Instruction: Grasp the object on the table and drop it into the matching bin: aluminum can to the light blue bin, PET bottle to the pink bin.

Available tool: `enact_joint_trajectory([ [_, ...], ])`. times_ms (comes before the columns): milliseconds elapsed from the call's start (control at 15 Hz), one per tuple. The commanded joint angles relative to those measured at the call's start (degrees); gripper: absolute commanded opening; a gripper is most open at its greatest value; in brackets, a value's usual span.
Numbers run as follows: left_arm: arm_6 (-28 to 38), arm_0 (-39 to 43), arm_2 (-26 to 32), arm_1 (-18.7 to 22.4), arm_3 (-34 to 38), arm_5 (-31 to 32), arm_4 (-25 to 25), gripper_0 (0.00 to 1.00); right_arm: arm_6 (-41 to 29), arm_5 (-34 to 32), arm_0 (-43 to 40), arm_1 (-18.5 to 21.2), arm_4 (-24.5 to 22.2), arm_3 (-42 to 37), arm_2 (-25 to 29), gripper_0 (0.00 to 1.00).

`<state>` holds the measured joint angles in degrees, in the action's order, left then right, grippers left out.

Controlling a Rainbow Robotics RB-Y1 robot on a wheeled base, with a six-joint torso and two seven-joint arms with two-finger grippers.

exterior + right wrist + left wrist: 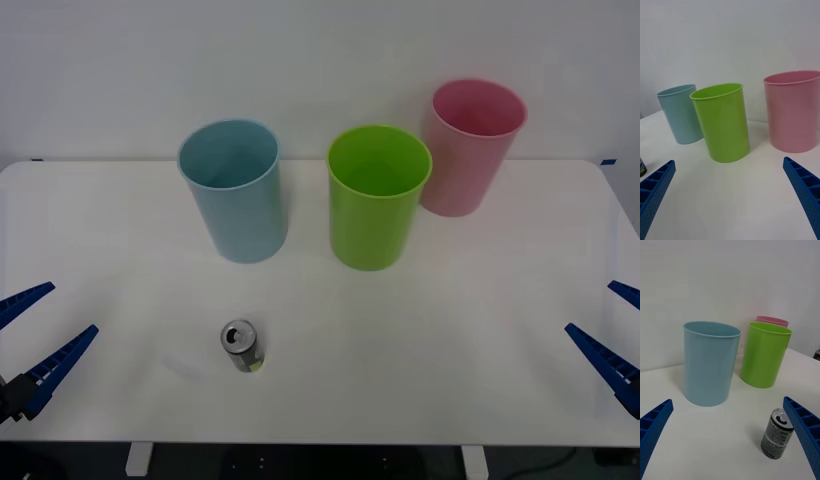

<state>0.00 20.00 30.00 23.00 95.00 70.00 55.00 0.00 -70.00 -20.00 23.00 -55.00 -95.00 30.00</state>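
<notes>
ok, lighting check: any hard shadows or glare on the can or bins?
Front view: soft even light, only a faint shadow beside the aluminum can and under the light blue bin. Left wrist view: small highlight on the can's silver top, label readable as PEPSI. Right wrist view: the pink bin is matte, with no glare.

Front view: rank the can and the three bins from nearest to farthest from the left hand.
From the left hand, open at the table's left edge:
1. Aluminum can, upright near the front edge.
2. Light blue bin, behind the can.
3. Green bin, centre.
4. Pink bin, far right.
</notes>
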Motion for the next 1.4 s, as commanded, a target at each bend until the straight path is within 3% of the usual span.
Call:
enact_joint_trajectory([
  [67,0.0,0.0,0.0,0.0,0.0,0.0,0.0,1.0,0.0,0.0,0.0,0.0,0.0,0.0,0.0,1.0],
  [200,-0.1,0.8,0.3,-1.1,-2.1,-0.3,-0.4,1.0,0.0,0.0,0.0,0.0,0.0,0.0,0.0,1.0],
  [1000,-3.0,4.7,-1.0,2.6,-3.2,-0.4,-1.7,1.0,0.0,0.0,0.0,0.0,0.0,0.0,0.0,1.0],
  [1400,-14.1,3.2,-5.3,4.1,-10.1,0.5,-1.3,1.0,0.0,0.0,0.0,0.0,0.0,0.0,0.0,1.0],
])
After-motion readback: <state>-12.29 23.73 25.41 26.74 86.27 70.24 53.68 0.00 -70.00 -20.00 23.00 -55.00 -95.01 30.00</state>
